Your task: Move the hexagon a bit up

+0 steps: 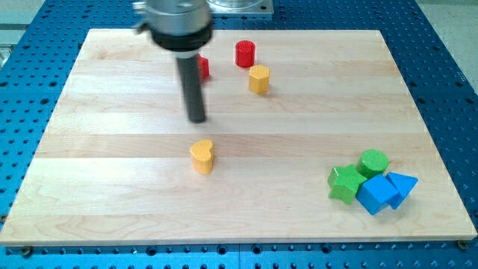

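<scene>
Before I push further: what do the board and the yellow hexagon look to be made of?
The board looks like pale wood, matte: visible grain and plank seams. The yellow hexagon looks like solid-coloured plastic or painted wood, slightly glossy; the picture leaves that open. My tip is below and to the view's left of it.

Lab bench setup. My wooden board (246,217) lies on blue perforated metal table (30,254), hole grid surrounding board on all sides. Metal mounting plate (239,6) just beyond board's top edge.
</scene>
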`<state>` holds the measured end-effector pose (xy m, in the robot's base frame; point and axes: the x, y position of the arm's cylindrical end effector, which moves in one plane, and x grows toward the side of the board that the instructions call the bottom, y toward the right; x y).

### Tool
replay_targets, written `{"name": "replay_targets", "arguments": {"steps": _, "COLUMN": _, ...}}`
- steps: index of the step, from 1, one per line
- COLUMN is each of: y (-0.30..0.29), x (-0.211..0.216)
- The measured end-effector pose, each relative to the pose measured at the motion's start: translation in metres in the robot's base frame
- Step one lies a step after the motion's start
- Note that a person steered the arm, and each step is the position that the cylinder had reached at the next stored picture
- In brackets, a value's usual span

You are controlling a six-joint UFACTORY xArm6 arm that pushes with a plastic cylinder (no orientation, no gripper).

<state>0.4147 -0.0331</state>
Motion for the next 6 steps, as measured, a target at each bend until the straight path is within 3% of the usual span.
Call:
{"name": "replay_targets", "arguments": {"steps": 1, "y": 0.072, "x": -0.032}}
{"name": "replay_targets", "arguments": {"steps": 2, "y": 0.098, "x": -0.059}}
{"name": "replay_targets", "arguments": {"steps": 3, "y": 0.095, "x": -0.047}}
{"name": "replay_targets", "arguments": {"steps": 4, "y": 0.139, "x": -0.057}}
{"name": "replay_targets", "arguments": {"steps": 5, "y": 0.119, "x": -0.057}}
{"name": "replay_targets", "arguments": {"steps": 6, "y": 0.039, "x": -0.012}}
